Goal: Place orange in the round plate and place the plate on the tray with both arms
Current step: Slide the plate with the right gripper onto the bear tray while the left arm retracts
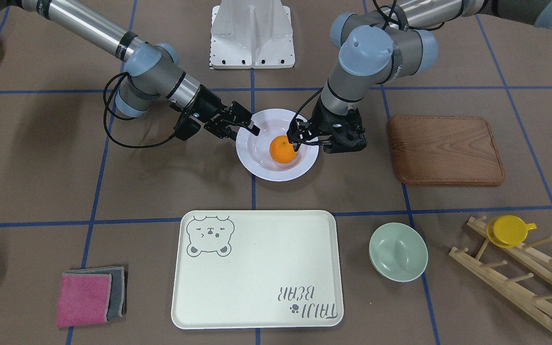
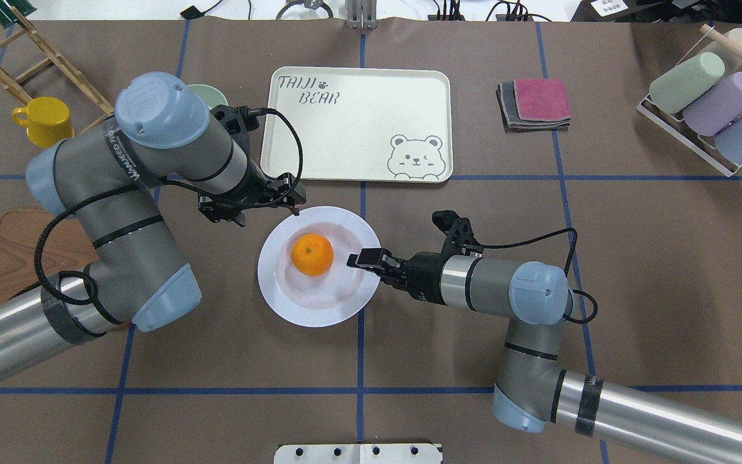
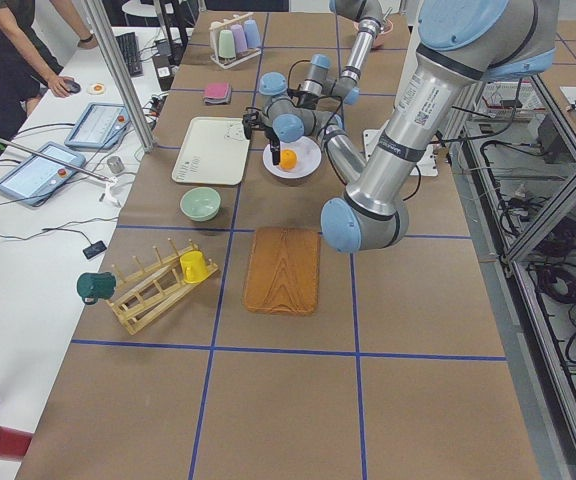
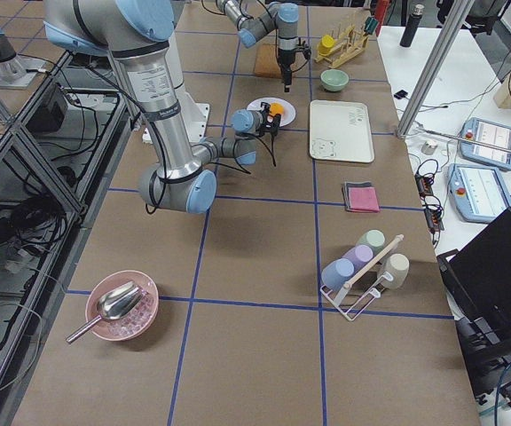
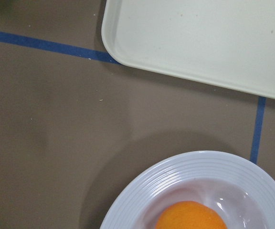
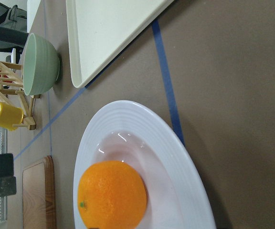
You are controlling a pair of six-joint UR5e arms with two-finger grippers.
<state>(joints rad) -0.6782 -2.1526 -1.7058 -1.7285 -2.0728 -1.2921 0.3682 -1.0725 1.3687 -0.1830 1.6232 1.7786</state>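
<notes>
The orange (image 2: pixel 312 254) lies in the well of the white round plate (image 2: pixel 300 308), which rests on the table. My left gripper (image 2: pixel 294 205) points down over the plate's far-left rim, open, holding nothing; in the front view this left gripper (image 1: pixel 303 137) stands just beside the orange (image 1: pixel 281 149). My right gripper (image 2: pixel 363 260) reaches in low, slanting down from the right, open, its upper finger lying over the plate's right rim. The cream bear tray (image 2: pixel 358 71) lies bare just beyond the plate. Both wrist views show the orange (image 6: pixel 111 194) and plate (image 5: pixel 142 191), and the right one also shows a fingertip of the left gripper.
A brown wooden board (image 1: pixel 446 149) lies beside the left arm. A pale green bowl (image 1: pixel 398 251) sits near the tray, and a wooden rack holds a yellow cup (image 1: pixel 508 231). Folded pink and grey cloths (image 2: pixel 535 103) and a rack of pastel cups (image 2: pixel 709 106) are off to the right.
</notes>
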